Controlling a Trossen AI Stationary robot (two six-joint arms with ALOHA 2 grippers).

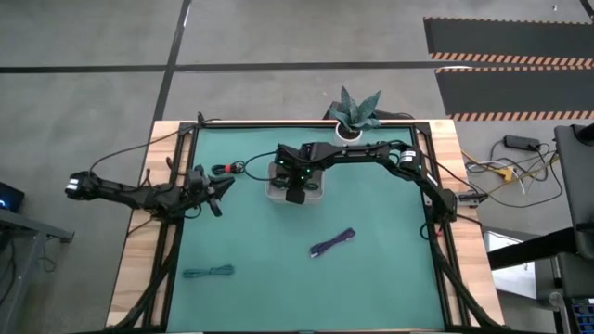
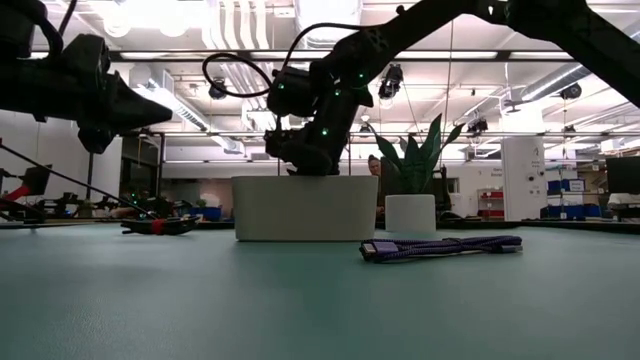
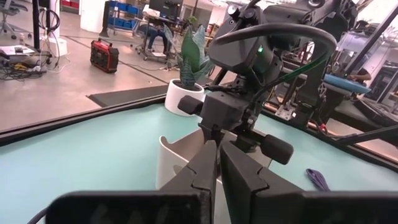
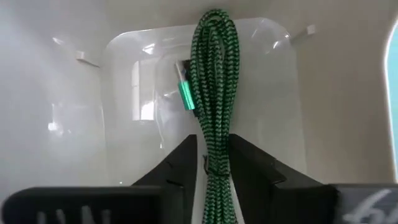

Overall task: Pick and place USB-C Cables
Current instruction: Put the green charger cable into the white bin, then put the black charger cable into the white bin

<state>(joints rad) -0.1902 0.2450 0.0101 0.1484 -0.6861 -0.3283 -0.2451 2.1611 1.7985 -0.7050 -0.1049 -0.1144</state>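
**Green cable hangs between the right tool's fingers, inside the white tray**

Nearest your right wrist camera, the dark green cable (image 4: 214, 93) runs up between the right tool's (image 4: 211, 165) two dark fingers. Its looped end and green metal plug lie against the glossy floor of the white tray (image 4: 74, 112). The fingers sit narrowly apart with the bundle between them; you cannot tell whether they are pressing it or only flanking it.

The high view shows none of that. From above, the right tool (image 1: 295, 190) covers the tray (image 1: 275, 192) just behind mid-surface, and the green cable is hidden under the wrist. That view does show you the other three cables: the purple cable (image 1: 333, 242) lies on the green surface (image 1: 390, 269) in front of the tray, toward the right; the teal cable (image 1: 208, 272) lies near the front left; the red-and-black cable (image 1: 225, 169) rests by the left edge, just beside the left tool (image 1: 215, 199).

The low view places the purple cable (image 2: 440, 246) flat on the surface in front of the tray (image 2: 305, 208), with the right arm reaching down behind the tray's wall. A potted plant (image 2: 412, 200) stands beyond it.

Your left wrist view shows the left tool's fingers (image 3: 199, 171) pressed together, holding nothing, aimed toward the tray (image 3: 171, 158) and the right arm.
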